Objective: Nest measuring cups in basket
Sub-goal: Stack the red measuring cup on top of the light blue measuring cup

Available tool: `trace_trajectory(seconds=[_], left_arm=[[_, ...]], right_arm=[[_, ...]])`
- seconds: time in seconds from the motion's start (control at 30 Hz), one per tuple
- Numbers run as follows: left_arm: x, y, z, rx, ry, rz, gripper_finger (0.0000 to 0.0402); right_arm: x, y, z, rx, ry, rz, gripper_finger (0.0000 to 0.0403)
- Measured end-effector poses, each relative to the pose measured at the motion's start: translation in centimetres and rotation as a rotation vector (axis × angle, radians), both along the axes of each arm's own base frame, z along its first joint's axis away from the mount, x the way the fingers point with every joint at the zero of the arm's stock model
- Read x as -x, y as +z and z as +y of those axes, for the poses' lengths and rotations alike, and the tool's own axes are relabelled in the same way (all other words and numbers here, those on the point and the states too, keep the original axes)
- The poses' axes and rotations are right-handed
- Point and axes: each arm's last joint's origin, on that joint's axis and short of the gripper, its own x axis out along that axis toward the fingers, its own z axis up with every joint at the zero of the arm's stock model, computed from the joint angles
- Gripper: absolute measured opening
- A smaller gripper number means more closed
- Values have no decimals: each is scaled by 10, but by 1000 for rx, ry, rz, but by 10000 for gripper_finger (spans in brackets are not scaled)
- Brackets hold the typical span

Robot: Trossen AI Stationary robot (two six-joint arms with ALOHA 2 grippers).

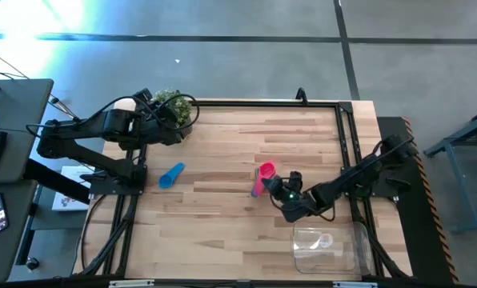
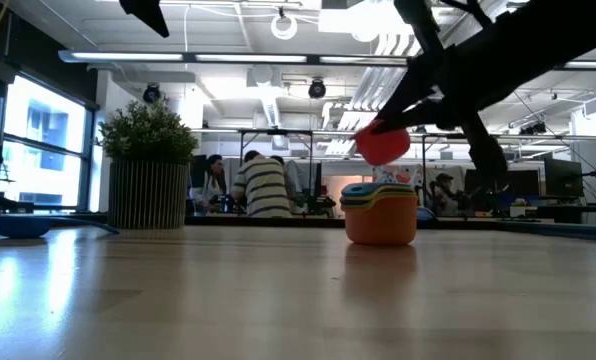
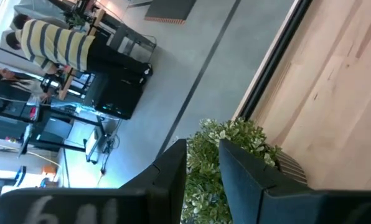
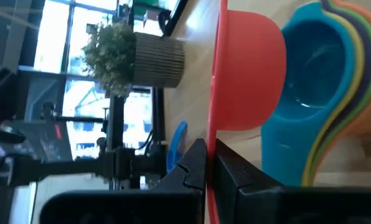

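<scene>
My right gripper [image 1: 280, 189] [image 4: 210, 163] is shut on a red-orange measuring cup [image 1: 266, 170] [image 2: 383, 144] [image 4: 244, 74], which hangs in the air just above a nested stack of cups [image 2: 380, 212] [image 4: 319, 87]. The stack has teal on top and stands on its base on the table. A blue cup [image 1: 172, 175] [image 2: 18, 225] lies alone on the table's left part. The clear basket [image 1: 325, 246] stands at the near right edge. My left gripper [image 1: 153, 106] [image 3: 203, 180] is open, up by the potted plant [image 1: 174, 108], touching nothing. My right gripper pinches the red-orange cup's flat handle [image 4: 213, 144] between its two fingers, the handle running along the fingers and seen edge-on. The cup is lifted clear of the table and of the stack. Its bowl [image 4: 248, 74] sticks out beyond the fingertips, its open side up.
The potted plant [image 2: 148, 170] stands at the table's far left corner. A dark metal frame [image 1: 346, 136] runs along the table's edges. Bare wood lies between the blue cup and the stack. People [image 2: 263, 185] sit in the room beyond the far edge.
</scene>
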Motion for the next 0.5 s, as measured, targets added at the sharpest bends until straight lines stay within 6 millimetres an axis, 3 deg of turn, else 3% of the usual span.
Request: trace_trajectory(seconds=[0.5], left_arm=[[0, 0, 0, 3, -2, 0, 85]], right_arm=[[-7, -16, -6, -67, -2, 21, 0]])
